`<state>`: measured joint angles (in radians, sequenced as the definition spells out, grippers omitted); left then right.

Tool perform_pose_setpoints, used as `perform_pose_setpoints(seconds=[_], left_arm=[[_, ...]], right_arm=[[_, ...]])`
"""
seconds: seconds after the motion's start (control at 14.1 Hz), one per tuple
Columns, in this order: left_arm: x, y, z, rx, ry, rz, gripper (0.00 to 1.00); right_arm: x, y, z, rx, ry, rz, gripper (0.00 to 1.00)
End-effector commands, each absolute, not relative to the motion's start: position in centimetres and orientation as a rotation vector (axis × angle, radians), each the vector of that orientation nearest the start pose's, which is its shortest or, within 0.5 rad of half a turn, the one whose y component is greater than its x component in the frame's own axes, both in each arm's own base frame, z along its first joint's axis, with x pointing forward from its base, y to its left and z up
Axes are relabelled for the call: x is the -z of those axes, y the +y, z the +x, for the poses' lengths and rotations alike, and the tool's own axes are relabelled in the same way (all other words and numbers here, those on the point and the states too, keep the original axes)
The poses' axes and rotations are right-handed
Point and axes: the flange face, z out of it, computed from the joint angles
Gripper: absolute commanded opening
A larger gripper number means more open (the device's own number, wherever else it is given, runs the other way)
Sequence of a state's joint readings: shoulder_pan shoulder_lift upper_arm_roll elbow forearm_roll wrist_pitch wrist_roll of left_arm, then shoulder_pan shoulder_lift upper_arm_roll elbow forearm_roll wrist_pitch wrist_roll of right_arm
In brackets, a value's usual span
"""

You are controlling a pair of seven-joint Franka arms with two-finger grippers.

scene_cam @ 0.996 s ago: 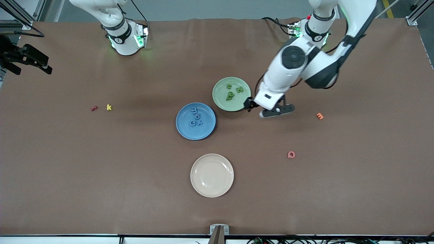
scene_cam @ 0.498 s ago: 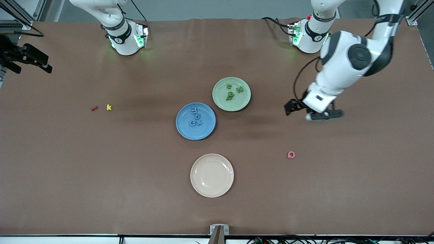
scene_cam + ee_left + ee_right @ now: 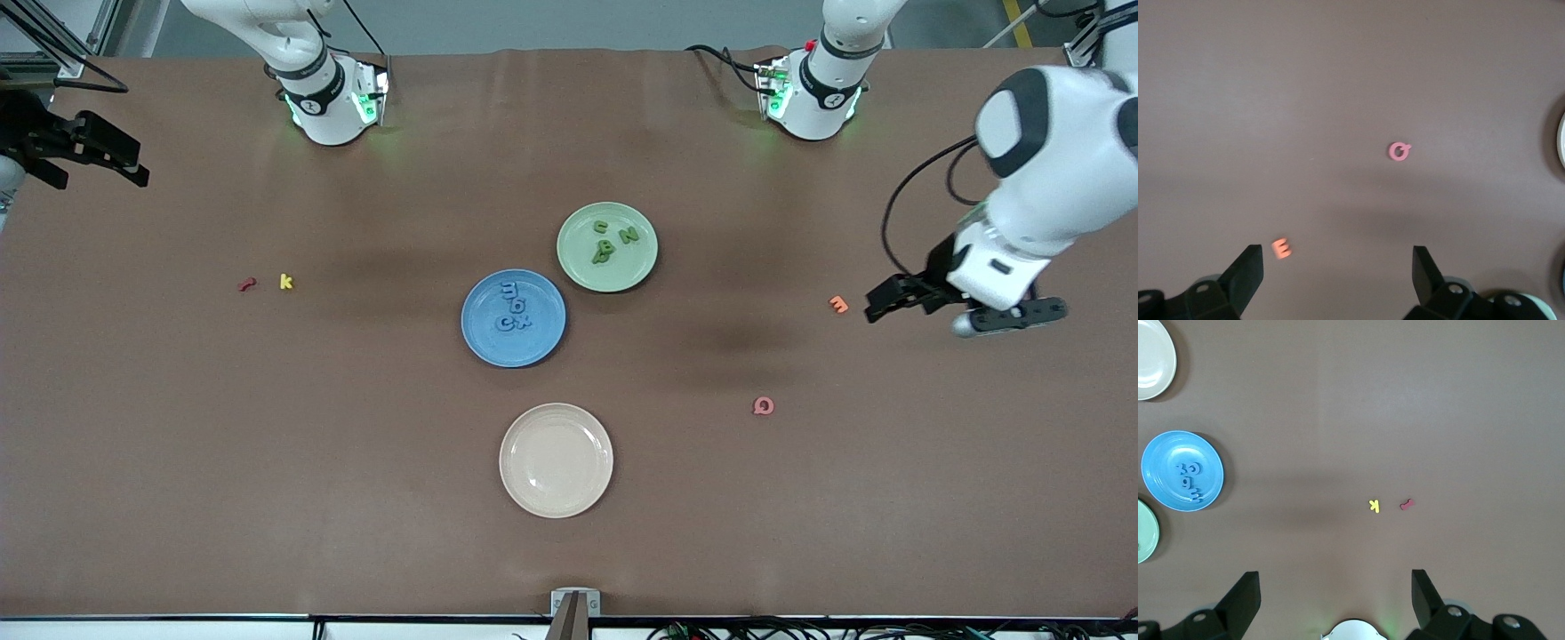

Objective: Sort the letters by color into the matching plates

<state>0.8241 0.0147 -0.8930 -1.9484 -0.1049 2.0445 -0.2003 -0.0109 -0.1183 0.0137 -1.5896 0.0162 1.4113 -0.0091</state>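
The blue letters (image 3: pixel 513 307) lie bunched in the blue plate (image 3: pixel 480 347) at the middle of the frame. The green letters (image 3: pixel 609 242) are clustered in the pale green plate (image 3: pixel 578 267) just above it, and the two plates almost touch. From where I stand the sorting of the blue and green letters looks done. These letters look light, stiff and chunky, probably foam or plastic. I'd pinch one across its flat sides or a thick stroke, coming straight down, since it could skate on the glazed plate. Both piles overlap, so I can't read or count every letter for sure. The left tool (image 3: pixel 1338 267) hangs spread and empty over the bare counter (image 3: pixel 356 498) toward the left arm's end, beside the orange letter (image 3: pixel 838 304), with the pink one (image 3: pixel 763 406) lower down. The right tool (image 3: pixel 1335 593) is spread and empty too. It sits high at the upper edge toward the right arm's end, half cut off in the front view, with the yellow letter (image 3: pixel 285 282) and the red letter (image 3: pixel 247 284) beneath it. The cream plate (image 3: pixel 556 460) holds nothing.
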Motion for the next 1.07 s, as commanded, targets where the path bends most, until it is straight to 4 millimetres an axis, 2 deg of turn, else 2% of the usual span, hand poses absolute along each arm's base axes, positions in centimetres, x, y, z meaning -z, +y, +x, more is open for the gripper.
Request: perform_pose_setpoints(seconds=[0.0, 0.07, 0.21, 0.28, 0.5, 0.71, 1.0], left_arm=[[-52.5, -2.7, 56.6, 0.060, -0.233, -3.244, 0.99], [-54.0, -1.1, 56.7, 0.071, -0.228, -3.241, 0.99], [-57.2, 0.6, 56.7, 0.092, -0.175, -3.244, 0.99], [-59.1, 2.2, 56.7, 0.114, -0.187, -3.243, 0.99], [-62.9, 3.6, 56.8, 0.211, -0.179, -3.236, 0.99], [-64.7, 3.4, 56.8, 0.270, -0.170, -3.229, 0.99], [-65.3, 3.0, 56.9, 0.283, -0.139, -3.174, 0.99]], right_arm=[[-66.6, 0.3, 49.9, -0.106, -0.024, -3.128, 1.00], [-66.5, 0.3, 49.9, -0.108, -0.025, -3.127, 1.00], [-66.5, 0.1, 49.9, -0.108, -0.018, -3.125, 1.00], [-66.5, 0.1, 49.9, -0.108, -0.016, -3.123, 1.00], [-66.5, 0.2, 49.9, -0.105, -0.019, -3.120, 1.00], [-66.5, 0.3, 49.9, -0.105, -0.019, -3.117, 1.00], [-66.7, 0.7, 50.0, -0.091, -0.043, -3.118, 1.00]])
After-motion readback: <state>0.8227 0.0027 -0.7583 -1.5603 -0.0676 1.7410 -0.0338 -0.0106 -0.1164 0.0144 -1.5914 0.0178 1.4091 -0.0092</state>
